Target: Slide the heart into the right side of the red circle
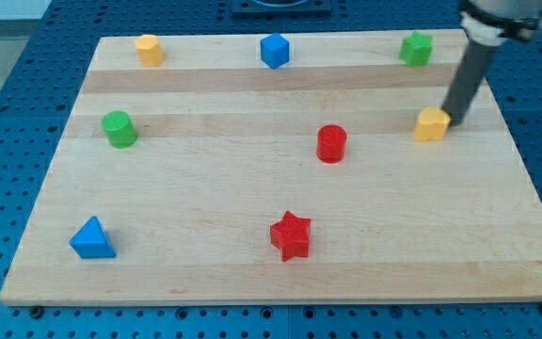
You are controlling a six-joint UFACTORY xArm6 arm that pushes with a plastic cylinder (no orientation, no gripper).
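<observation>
Camera view: the rod's tip (455,121), bare and gripping nothing, touches the right edge of the yellow heart (431,124), right of the red circle (331,143); light, rigid and likely slippery, it is best pushed squarely from that side.

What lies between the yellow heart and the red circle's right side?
Nothing visible. My tip sits at the right edge of the yellow heart, and bare board runs from the heart leftward to the red circle.
</observation>
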